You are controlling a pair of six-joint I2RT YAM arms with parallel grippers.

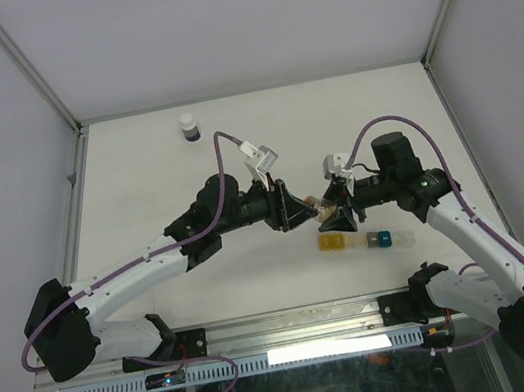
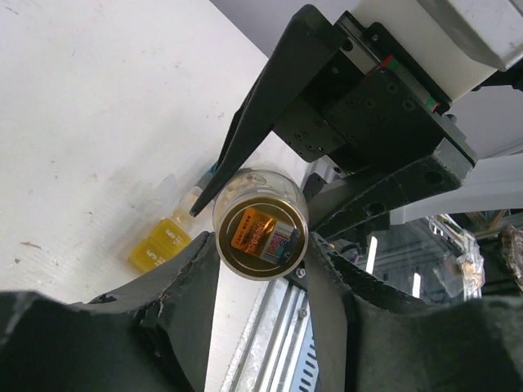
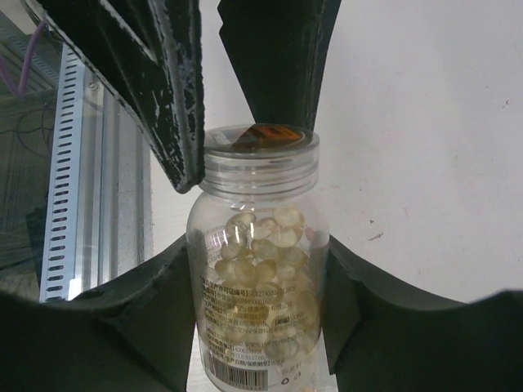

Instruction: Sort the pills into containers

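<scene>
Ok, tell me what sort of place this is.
Probably a robotics lab test cell: white tabletop boxed in by pale panels on aluminium posts, two black-and-white robot arms bolted at its near edge, a clear plastic pill vial between them.

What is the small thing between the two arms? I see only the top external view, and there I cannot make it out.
Observer: It is a clear vial. The right wrist view shows that many pale yellowish pills are inside it.
Operator: Thank you. Is the vial open, so that the pills can come out?
Observer: No. The right wrist view shows the cap on the vial, and the left jaws stand against the cap on two sides.
</scene>
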